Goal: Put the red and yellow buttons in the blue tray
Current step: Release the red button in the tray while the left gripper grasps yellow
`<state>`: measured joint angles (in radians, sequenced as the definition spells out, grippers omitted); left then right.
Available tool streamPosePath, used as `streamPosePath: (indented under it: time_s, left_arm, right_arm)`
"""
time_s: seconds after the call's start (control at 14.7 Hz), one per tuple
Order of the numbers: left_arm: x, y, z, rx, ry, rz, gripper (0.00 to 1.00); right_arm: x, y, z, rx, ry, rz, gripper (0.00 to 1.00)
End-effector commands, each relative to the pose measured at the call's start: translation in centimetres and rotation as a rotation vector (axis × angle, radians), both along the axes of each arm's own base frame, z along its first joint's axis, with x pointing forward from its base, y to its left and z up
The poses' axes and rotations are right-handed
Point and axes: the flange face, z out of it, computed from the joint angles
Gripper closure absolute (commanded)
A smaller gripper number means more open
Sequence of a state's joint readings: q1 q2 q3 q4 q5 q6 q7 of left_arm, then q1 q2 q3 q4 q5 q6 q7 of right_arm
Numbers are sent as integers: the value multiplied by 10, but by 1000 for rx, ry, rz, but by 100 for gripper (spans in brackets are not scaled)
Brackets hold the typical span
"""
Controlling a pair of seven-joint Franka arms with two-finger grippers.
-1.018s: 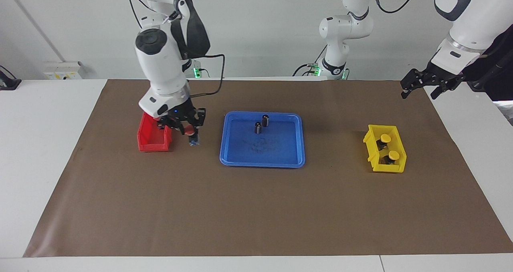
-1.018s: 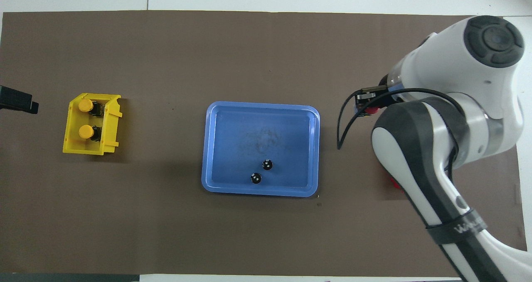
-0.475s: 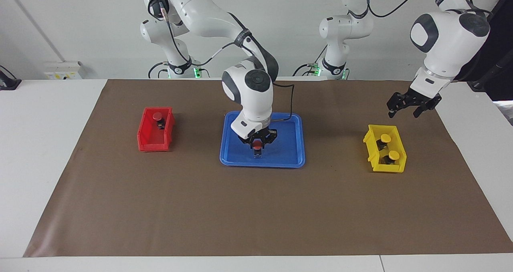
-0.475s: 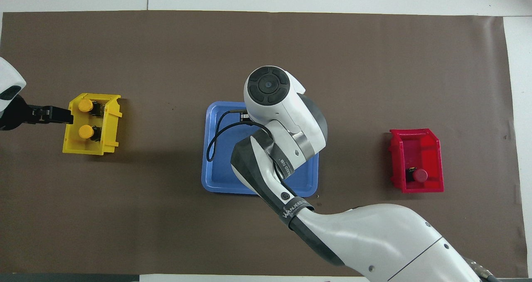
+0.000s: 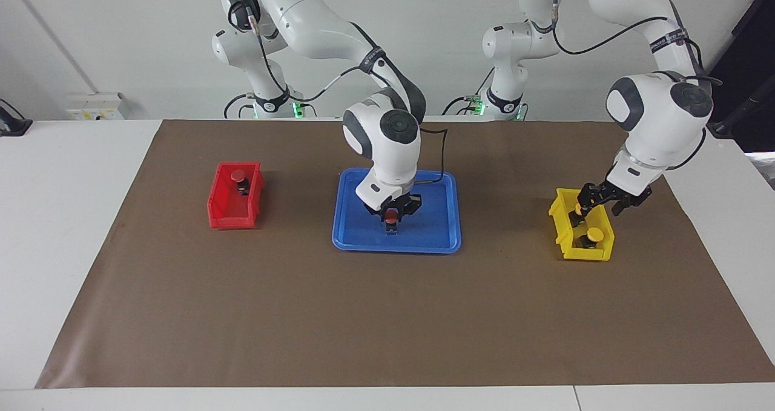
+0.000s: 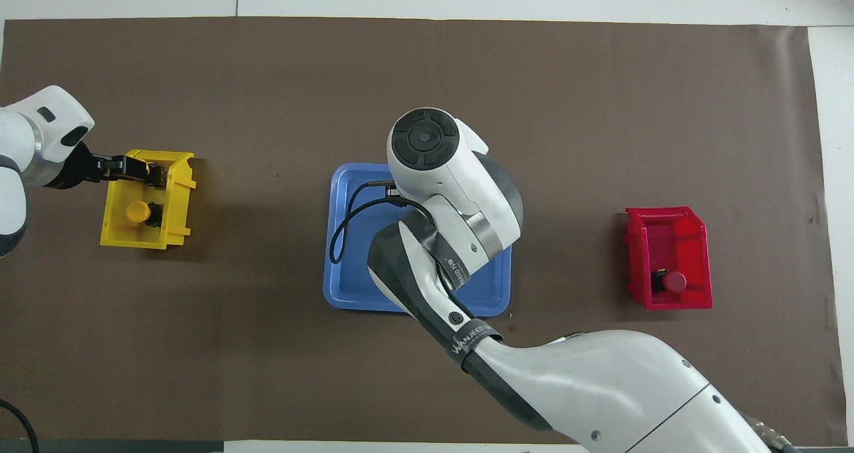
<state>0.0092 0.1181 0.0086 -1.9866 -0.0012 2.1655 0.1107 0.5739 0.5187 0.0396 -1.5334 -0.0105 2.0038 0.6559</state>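
My right gripper (image 5: 391, 217), jaws pinching a red button (image 5: 392, 217), hangs directly over the blue tray (image 5: 437, 232); left jaws' state unclear.

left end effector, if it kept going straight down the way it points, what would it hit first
The left end effector points down into the yellow bin. It would probably meet first the yellow button nearer the robots. Whether it already touches that button is unclear.

Blue tray (image 5: 351, 229) centre frame; red bin (image 5: 227, 214) centre-left, red-capped button (image 5: 238, 175) inside; yellow bin (image 5: 581, 250) right, yellow-capped button (image 5: 595, 234); brown mat (image 5: 387, 314); white worktop (image 5: 66, 217).
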Motion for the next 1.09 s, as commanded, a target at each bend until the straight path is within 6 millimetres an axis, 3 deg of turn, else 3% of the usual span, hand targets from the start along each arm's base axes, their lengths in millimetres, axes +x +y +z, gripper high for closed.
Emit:
streamPosePath:
  time_s: [0.0, 0.07, 0.2, 0.27, 0.34, 0.41, 0.61, 0.68, 0.81, 1.02]
  left_arm:
    - [7, 10, -11, 3, -27, 22, 22]
    - [8, 11, -14, 3, -30, 24, 22]
    - [11, 11, -19, 3, -37, 24, 22]
    - [12, 11, -21, 3, -40, 25, 22]
    - [14, 11, -25, 3, -39, 27, 22]
    - [15, 11, -28, 3, -40, 28, 22]
    - [15, 11, -29, 3, -45, 28, 22]
    - [15, 11, -30, 3, -45, 28, 22]
    - [15, 9, -30, 3, -45, 25, 22]
    - [15, 4, -30, 3, -45, 16, 22]
  right_arm:
    - [-7, -3, -4, -6, 11, -39, 71]
    - [-7, -3, -4, -5, 6, -50, 51]
    - [0, -7, 5, -7, -7, -55, 41]
    - [6, -9, 15, 1, -24, -62, 29]
    - [10, -15, 29, 11, -43, -71, 27]
    - [19, -33, 51, 24, -68, -90, 27]
    - [38, -113, 105, 25, -83, -75, 27]
    - [32, -142, 118, 8, -54, -53, 27]
    - [-4, -204, 124, -14, 3, -14, 27]
    - [-69, -287, 112, -7, -12, 82, 27]
